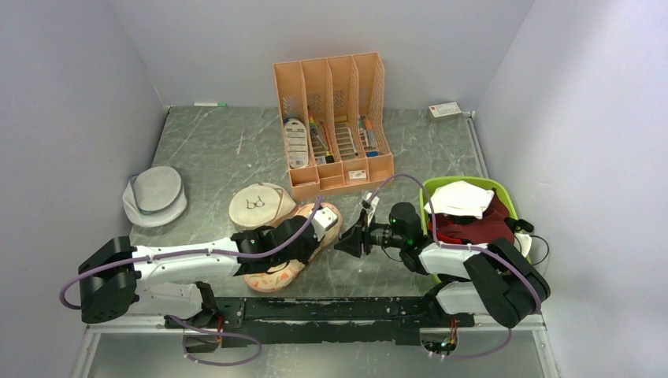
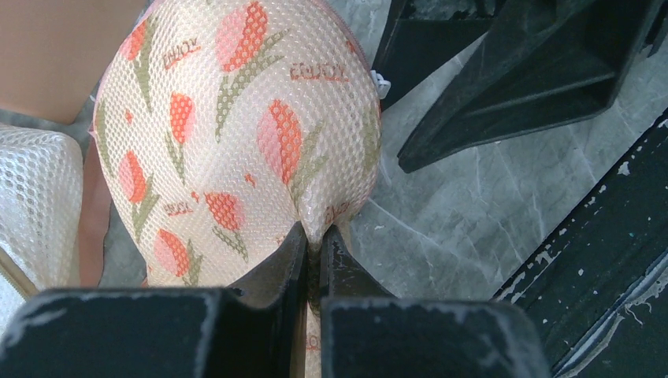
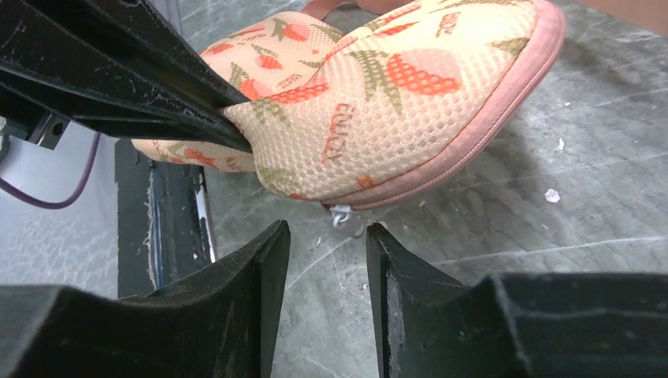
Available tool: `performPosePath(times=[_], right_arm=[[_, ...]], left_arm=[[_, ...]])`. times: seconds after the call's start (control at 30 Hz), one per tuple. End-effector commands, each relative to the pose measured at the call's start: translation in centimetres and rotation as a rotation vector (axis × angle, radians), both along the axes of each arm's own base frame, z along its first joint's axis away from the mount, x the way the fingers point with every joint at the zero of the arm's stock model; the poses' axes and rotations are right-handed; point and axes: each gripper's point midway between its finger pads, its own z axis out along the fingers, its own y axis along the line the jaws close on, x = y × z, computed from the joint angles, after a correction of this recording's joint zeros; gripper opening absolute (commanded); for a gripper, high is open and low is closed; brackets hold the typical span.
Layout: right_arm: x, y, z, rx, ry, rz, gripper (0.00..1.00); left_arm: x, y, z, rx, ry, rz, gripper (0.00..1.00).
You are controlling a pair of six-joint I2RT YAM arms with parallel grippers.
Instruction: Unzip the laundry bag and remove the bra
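The laundry bag point(image 1: 303, 240), peach-pink mesh with orange-red tulip print, lies on the table near the front. My left gripper point(image 2: 317, 239) is shut, pinching a fold of the bag's mesh point(image 2: 236, 126) at its near edge. In the top view the left gripper point(image 1: 313, 230) sits on top of the bag. My right gripper point(image 3: 327, 230) is open, its fingers just short of the bag's pink zip edge point(image 3: 441, 169). A small white zip pull point(image 3: 340, 213) hangs at that edge between the fingertips. In the top view the right gripper point(image 1: 350, 239) is just right of the bag. The bra is hidden.
A round beige pouch point(image 1: 261, 205) with a glasses drawing lies behind the bag. An orange file rack point(image 1: 331, 122) stands further back. A green basket point(image 1: 504, 197) with clothes is at the right. A white mesh bag point(image 1: 154, 195) lies at the left.
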Motion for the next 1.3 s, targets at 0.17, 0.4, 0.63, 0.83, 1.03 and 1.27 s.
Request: performPosePath(times=[0.17, 0.4, 0.63, 0.83, 1.03, 1.27], right_arm=[[2.0, 0.3, 1.2, 0.005, -0.107, -0.063, 0.40], [1.8, 0.7, 1.4, 0.023, -0.112, -0.046, 0.36], [2.8, 0.5, 1.3, 0.015, -0.114, -0.107, 0.03], [4.4, -1.8, 0.4, -0.088, -0.118, -0.268, 0.00], [6.8, -4.0, 0.7, -0.138, -0.139, -0.455, 0.00], [5.3, -4.2, 0.8, -0.150, 0.047, -0.486, 0.00]], left_arm=[[-0.3, -0.3, 0.5, -0.044, 0.009, -0.027, 0.07], [-0.5, -0.3, 0.6, -0.047, 0.012, -0.032, 0.07], [-0.5, -0.3, 0.6, -0.038, 0.015, -0.035, 0.07], [-0.5, -0.2, 0.7, -0.031, 0.005, -0.046, 0.07], [-1.6, -1.6, -0.4, 0.006, 0.016, -0.138, 0.07], [0.0, -2.3, -1.1, 0.068, -0.044, -0.118, 0.07]])
